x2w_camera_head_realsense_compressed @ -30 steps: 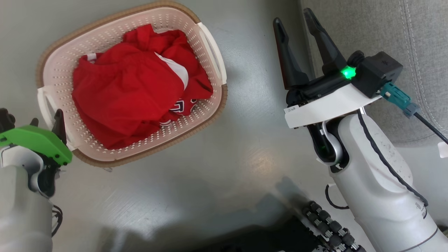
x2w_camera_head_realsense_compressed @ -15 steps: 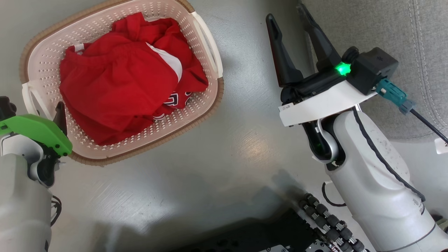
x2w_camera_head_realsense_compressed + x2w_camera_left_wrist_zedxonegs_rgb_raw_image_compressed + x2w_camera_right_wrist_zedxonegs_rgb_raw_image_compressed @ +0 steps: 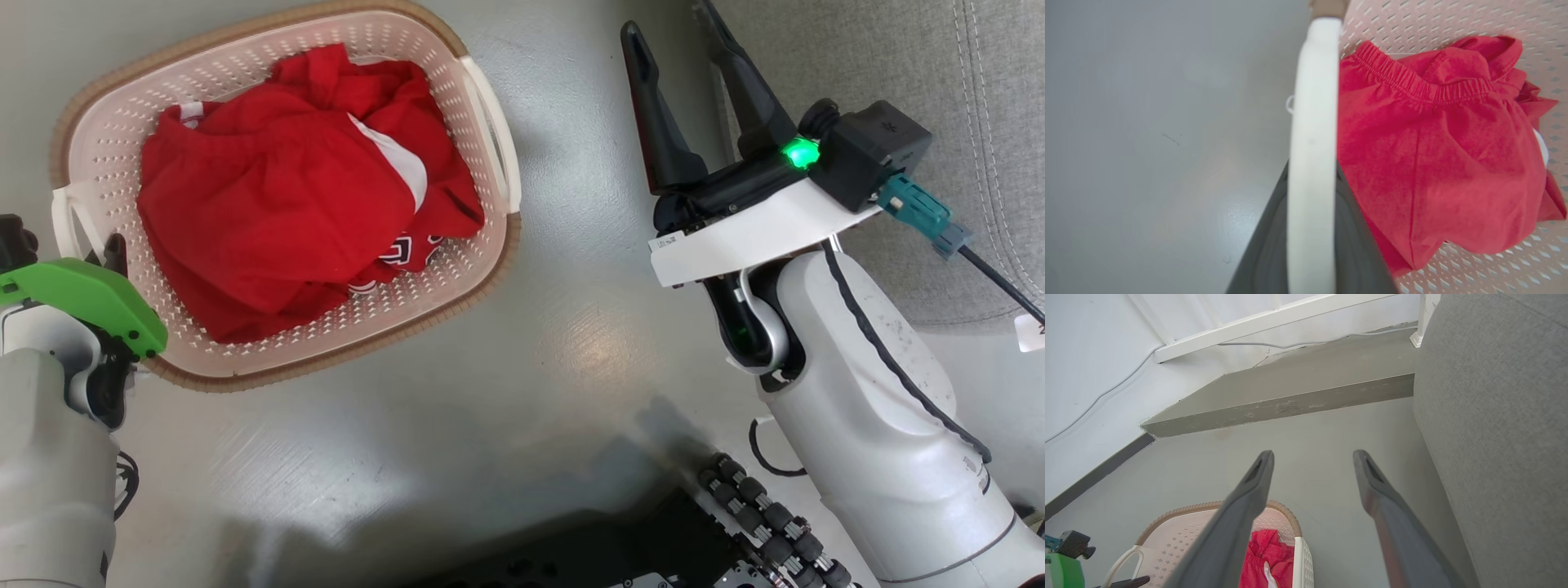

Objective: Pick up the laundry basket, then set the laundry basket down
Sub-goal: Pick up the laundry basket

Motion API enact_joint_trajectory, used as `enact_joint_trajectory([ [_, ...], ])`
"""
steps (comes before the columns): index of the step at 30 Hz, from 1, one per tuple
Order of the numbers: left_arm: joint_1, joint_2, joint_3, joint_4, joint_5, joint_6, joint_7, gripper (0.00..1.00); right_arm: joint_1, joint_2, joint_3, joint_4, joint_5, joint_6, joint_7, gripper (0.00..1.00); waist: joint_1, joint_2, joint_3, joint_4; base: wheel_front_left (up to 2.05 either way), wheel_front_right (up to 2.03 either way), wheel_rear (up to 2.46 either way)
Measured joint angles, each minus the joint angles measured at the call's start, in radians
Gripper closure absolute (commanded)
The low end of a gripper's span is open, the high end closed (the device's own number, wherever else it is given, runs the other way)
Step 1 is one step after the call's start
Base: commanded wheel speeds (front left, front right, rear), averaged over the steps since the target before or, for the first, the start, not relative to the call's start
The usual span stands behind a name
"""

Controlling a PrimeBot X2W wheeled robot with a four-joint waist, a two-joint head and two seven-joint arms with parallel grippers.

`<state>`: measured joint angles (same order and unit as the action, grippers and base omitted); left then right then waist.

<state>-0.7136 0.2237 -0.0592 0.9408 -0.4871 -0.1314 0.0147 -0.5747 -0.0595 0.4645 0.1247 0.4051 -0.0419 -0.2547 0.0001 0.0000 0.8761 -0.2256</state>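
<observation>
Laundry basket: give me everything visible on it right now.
The laundry basket is cream perforated plastic, rounded-rectangular, with a brown woven-look rim and white loop handles at both ends. It is upright, holding crumpled red clothes. The left gripper clamps one handle between its fingers; whether it clears the grey floor is unclear.

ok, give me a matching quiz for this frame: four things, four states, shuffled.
1 left gripper
2 right gripper
3 red clothes
4 laundry basket

a open, holding nothing
b piled inside the basket
c cream perforated walls, brown rim
d closed on a white side handle

Pairs: 1-d, 2-a, 3-b, 4-c.
</observation>
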Motion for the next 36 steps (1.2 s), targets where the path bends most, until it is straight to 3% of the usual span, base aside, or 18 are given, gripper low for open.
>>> enact_joint_trajectory([
  [27,-0.012,0.001,-0.118,0.048,-0.018,0.0,-0.042,1.0,-0.008,0.0,0.002,0.012,0.001,-0.005,0.0,0.0,0.0,0.0,-0.016,0.013,0.0,0.0,0.0],
  [29,-0.017,0.001,-0.125,0.048,-0.018,0.0,-0.046,0.83,-0.008,0.0,0.002,0.012,0.001,-0.005,0.0,0.0,-0.0001,0.0,-0.015,0.015,0.0,0.0,0.0],
  [31,-0.023,0.001,-0.132,0.049,-0.024,0.0,-0.051,0.52,-0.009,0.0,0.003,0.012,0.001,-0.005,0.0,0.0,-0.0001,0.0,-0.015,0.016,0.0,0.0,0.0],
  [32,-0.024,0.002,-0.134,0.051,-0.026,0.0,-0.051,0.0,-0.009,0.0,0.003,0.013,0.001,-0.005,0.0,0.0,-0.0001,0.0,-0.015,0.017,0.0,0.0,0.0],
  [36,-0.025,0.003,-0.136,0.059,-0.038,0.0,-0.052,0.0,-0.01,0.0,0.003,0.013,0.0,-0.005,0.0,0.0,-0.0001,0.0,-0.015,0.019,0.0,0.0,0.0],
])
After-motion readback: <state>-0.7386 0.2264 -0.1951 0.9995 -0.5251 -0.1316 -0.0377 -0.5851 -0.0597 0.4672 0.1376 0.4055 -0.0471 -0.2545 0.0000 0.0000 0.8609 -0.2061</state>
